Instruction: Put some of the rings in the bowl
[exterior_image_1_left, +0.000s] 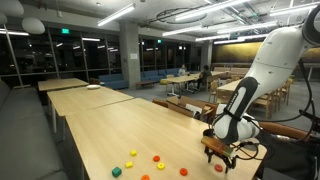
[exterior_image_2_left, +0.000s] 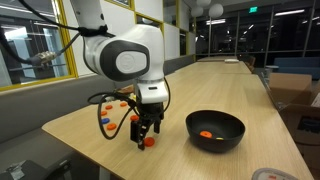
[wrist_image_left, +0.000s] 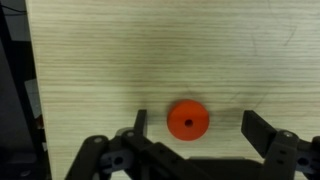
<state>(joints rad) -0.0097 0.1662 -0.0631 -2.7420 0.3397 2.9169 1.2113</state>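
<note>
A red-orange ring (wrist_image_left: 187, 120) lies flat on the wooden table between my two fingers in the wrist view. My gripper (wrist_image_left: 194, 124) is open around it, not touching. In an exterior view my gripper (exterior_image_2_left: 146, 133) hangs low over that ring (exterior_image_2_left: 150, 141), left of the black bowl (exterior_image_2_left: 215, 131). One orange ring (exterior_image_2_left: 206, 134) lies inside the bowl. More rings lie behind the gripper: orange ones (exterior_image_2_left: 105, 125) and red ones (exterior_image_2_left: 113, 103). In an exterior view my gripper (exterior_image_1_left: 220, 152) is near the table's edge, with loose rings (exterior_image_1_left: 158, 157) and yellow ones (exterior_image_1_left: 134, 153) to its left.
A small green piece (exterior_image_1_left: 116, 172) lies among the rings. The table's near edge (exterior_image_2_left: 120, 160) is close to the gripper. A grey round container (exterior_image_2_left: 268, 174) shows at the bottom right. Other tables and chairs stand behind.
</note>
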